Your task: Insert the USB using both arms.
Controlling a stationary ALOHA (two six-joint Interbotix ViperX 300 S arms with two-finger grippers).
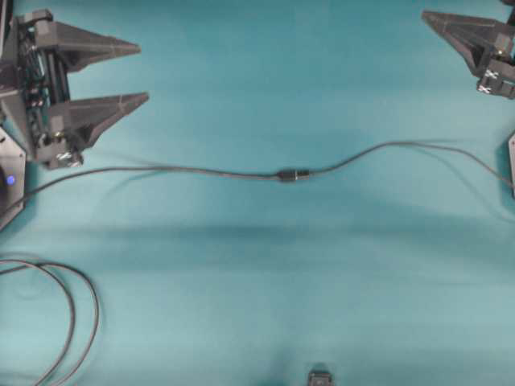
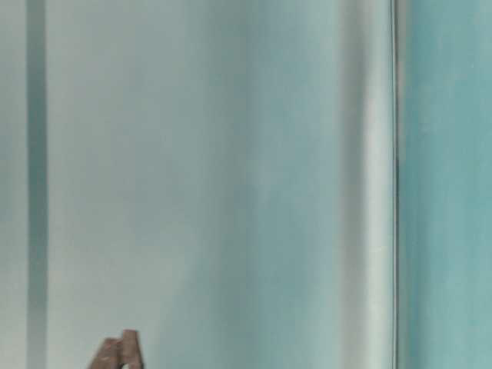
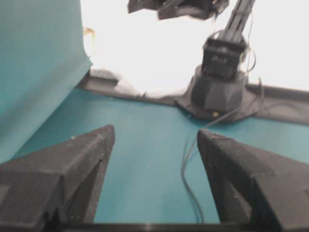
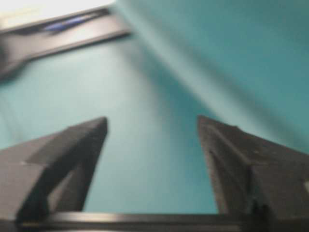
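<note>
A thin dark grey cable [image 1: 185, 170] runs across the teal table from left to right. At its middle the USB plug and the rounded dark socket end meet in one dark joint [image 1: 291, 174]; no silvery tip shows. My left gripper [image 1: 143, 72] is open and empty at the upper left, well away from the joint; in the left wrist view [image 3: 155, 130] its fingers stand wide apart with the cable [image 3: 186, 164] beyond them. Only one finger [image 1: 459, 28] of my right gripper shows overhead, at the top right corner. It is open and empty in the right wrist view [image 4: 152, 118].
A looped grey cable [image 1: 72, 305] lies at the lower left corner. A small dark block [image 1: 320, 376] sits at the bottom edge. The other arm's base [image 3: 219, 87] stands across the table. The table-level view is blurred, with a brownish tip [image 2: 119, 354] at the bottom.
</note>
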